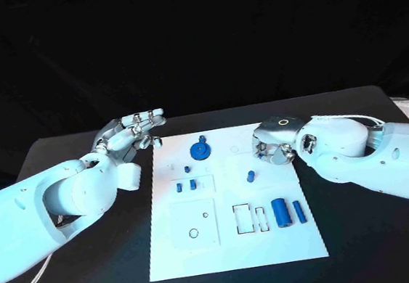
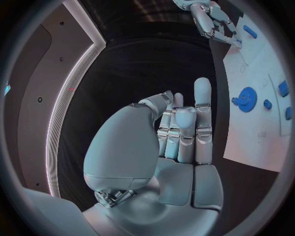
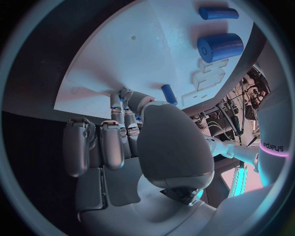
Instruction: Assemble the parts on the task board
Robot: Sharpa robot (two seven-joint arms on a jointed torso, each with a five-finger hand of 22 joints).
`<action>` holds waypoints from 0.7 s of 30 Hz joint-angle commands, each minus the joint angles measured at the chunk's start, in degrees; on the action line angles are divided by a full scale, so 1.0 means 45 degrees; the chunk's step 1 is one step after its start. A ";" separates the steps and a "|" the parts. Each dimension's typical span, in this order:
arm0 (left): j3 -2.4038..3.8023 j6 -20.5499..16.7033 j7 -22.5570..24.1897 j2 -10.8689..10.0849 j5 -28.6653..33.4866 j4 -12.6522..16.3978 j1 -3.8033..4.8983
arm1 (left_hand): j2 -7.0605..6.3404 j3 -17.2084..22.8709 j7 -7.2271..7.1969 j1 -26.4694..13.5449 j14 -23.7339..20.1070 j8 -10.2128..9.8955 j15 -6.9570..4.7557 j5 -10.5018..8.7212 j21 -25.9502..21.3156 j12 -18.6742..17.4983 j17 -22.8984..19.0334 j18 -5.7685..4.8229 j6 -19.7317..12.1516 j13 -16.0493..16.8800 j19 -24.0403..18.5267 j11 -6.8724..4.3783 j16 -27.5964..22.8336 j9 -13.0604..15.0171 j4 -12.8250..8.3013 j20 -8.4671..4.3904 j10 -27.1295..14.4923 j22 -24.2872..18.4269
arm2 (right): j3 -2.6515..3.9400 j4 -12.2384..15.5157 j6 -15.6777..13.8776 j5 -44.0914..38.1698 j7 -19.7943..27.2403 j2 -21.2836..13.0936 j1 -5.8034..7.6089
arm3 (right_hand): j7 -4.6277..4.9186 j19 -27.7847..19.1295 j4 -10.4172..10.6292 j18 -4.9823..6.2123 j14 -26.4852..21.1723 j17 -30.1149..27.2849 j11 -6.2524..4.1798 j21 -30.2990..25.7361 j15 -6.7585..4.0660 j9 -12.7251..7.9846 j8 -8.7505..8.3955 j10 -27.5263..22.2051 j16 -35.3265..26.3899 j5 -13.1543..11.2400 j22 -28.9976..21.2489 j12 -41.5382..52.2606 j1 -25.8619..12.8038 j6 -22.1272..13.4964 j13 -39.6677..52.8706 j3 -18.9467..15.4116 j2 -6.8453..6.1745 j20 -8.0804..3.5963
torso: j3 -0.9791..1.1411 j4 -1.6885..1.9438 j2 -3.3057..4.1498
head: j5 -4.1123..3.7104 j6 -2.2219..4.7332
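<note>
White task board lies in the middle of the black table, long side running away from me. Parts on it: a blue gear near the far edge; a small blue peg just below it; two short blue pins standing side by side in a recessed block on my left part of the board; a small blue pin lying loose near the centre; a thick blue cylinder and a thinner blue rod lying parallel close to the near right part, beside two empty rectangular cut-outs.

My left hand is raised off the far left corner of the board, over bare table. Fingers are extended and held close together, nothing in them; the thumb sits apart, so I log it as unclamped and empty. The gear shows in the left wrist view, well apart from the palm.

My right hand is at the board's right edge, level with the gear and near the loose pin. In the right wrist view the fingers are curled down with tips above the board surface, thumb folded across. A sliver of blue shows at the tips, but I cannot tell whether they pinch a part.
</note>
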 commanded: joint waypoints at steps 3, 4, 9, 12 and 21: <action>0.0007 0.0141 0.0059 0.0012 -0.0082 0.0049 0.0004 | 0.0065 -0.0042 0.0006 -0.0091 -0.0081 0.0031 0.0005 0.0060 -0.0085 0.0090 -0.0021 0.0246 -0.0045 0.0021 -0.0057 0.0004 -0.0079 -0.0022 -0.0063 -0.0002 -0.0132 -0.0024 | -0.0135 0.0069 0.0216 -0.0575 -0.0447 -0.0013 -0.0190 | 0.0031 0.0024 -0.0140 0.0088 0.0890 0.0718 -0.0337 0.0049 -0.0084 0.0040 -0.0038 0.0436 0.0040 0.0091 0.0014 -0.0106 0.0060 0.0033 -0.0034 0.0137 0.0202 -0.0065 | 0.0005 0.0006 0.0003 | -0.0029 0.0017; 0.0007 0.0142 0.0054 0.0013 -0.0083 0.0046 0.0004 | 0.0065 -0.0042 0.0006 -0.0091 -0.0081 0.0031 0.0005 0.0060 -0.0085 0.0090 -0.0021 0.0246 -0.0045 0.0021 -0.0057 0.0004 -0.0079 -0.0022 -0.0063 -0.0002 -0.0132 -0.0024 | -0.0134 0.0096 0.0096 -0.0582 -0.0460 -0.0019 -0.0192 | 0.0037 0.0026 -0.0142 0.0087 0.0890 0.0718 -0.0333 0.0052 -0.0084 0.0042 -0.0043 0.0434 0.0040 0.0091 0.0018 -0.0115 0.0047 0.0030 -0.0038 0.0144 0.0199 -0.0065 | 0.0006 0.0006 -0.0001 | -0.0029 0.0016; 0.0006 0.0142 0.0034 0.0016 -0.0087 0.0040 0.0003 | 0.0076 -0.0060 0.0022 -0.0102 -0.0094 0.0019 0.0014 0.0067 -0.0101 0.0115 -0.0051 0.0243 -0.0078 0.0025 -0.0055 0.0019 -0.0084 -0.0027 -0.0089 0.0001 -0.0184 -0.0033 | -0.0127 0.0232 -0.0356 -0.0577 -0.0501 -0.0069 -0.0197 | 0.0066 0.0031 -0.0147 0.0084 0.0890 0.0726 -0.0312 0.0058 -0.0075 0.0058 -0.0063 0.0440 0.0048 0.0066 0.0026 -0.0159 -0.0039 0.0025 -0.0059 0.0164 0.0177 -0.0063 | -0.0002 0.0001 -0.0002 | -0.0038 0.0020; 0.0006 0.0146 0.0029 0.0020 -0.0089 0.0038 0.0003 | 0.0080 -0.0066 0.0027 -0.0107 -0.0096 0.0015 0.0017 0.0069 -0.0107 0.0123 -0.0055 0.0242 -0.0089 0.0026 -0.0055 0.0024 -0.0082 -0.0029 -0.0097 0.0003 -0.0202 -0.0037 | -0.0107 0.0346 -0.0592 -0.0561 -0.0532 -0.0131 -0.0196 | 0.0071 0.0033 -0.0149 0.0084 0.0890 0.0728 -0.0307 0.0059 -0.0072 0.0064 -0.0067 0.0446 0.0050 0.0050 0.0028 -0.0170 -0.0065 0.0027 -0.0065 0.0170 0.0173 -0.0061 | -0.0005 -0.0009 -0.0003 | -0.0035 0.0036; 0.0006 0.0186 -0.0037 0.0035 -0.0090 0.0031 0.0002 | 0.0087 -0.0104 0.0065 -0.0144 -0.0130 -0.0026 0.0043 0.0079 -0.0141 0.0172 -0.0121 0.0236 -0.0187 0.0032 -0.0059 0.0058 -0.0096 -0.0042 -0.0140 0.0016 -0.0307 -0.0055 | -0.0021 0.0613 -0.0690 -0.0441 -0.0614 -0.0394 -0.0127 | 0.0075 0.0034 -0.0163 0.0084 0.0888 0.0725 -0.0304 0.0060 -0.0068 0.0073 -0.0078 0.0453 0.0049 0.0016 0.0030 -0.0192 -0.0089 0.0026 -0.0076 0.0195 0.0177 -0.0060 | -0.0006 -0.0006 -0.0002 | -0.0094 0.0053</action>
